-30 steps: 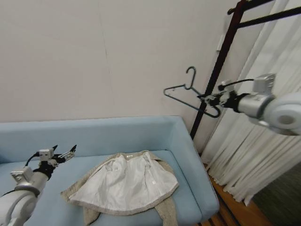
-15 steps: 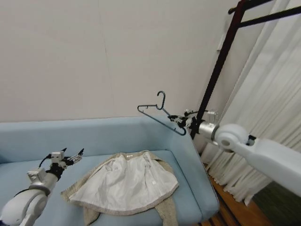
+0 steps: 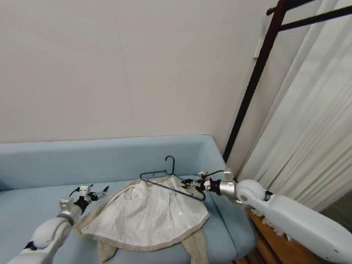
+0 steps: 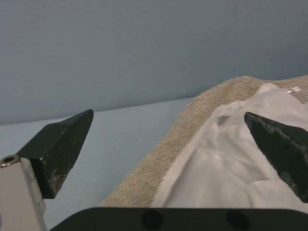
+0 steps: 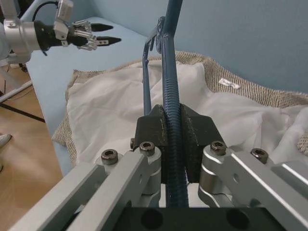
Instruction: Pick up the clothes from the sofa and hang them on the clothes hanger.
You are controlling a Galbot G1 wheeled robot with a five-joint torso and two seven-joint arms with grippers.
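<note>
Jacket (image 3: 146,217) lies spread open on the sofa (image 3: 110,157), white lining up and its tan knit edge showing all round, toward the seat's right end and close to the front edge. Above its collar end we hold the hanger (image 5: 171,96), hook upward and wire frame tilted. It hangs over the lining near the backrest, and we cannot tell whether it touches the cloth. Our right gripper (image 5: 172,137) is clamped on the hanger, the wire pinched between its two black pads; that arm reaches in from the right across the sofa's end. At the jacket's left edge sits our left gripper (image 3: 103,192), low over the seat with its fingers spread wide. In the left wrist view one fingertip (image 4: 62,144) is over bare blue cushion and the other over the white lining, with the knit hem running between them. We cannot tell whether either tip rests on the fabric. Behind the sofa's right end stands the dark rack (image 3: 253,82), its pole slanting up to a crossbar at the top, well apart from the hanger. A pale curtain (image 3: 308,126) hangs just beside the rack on the right.
</note>
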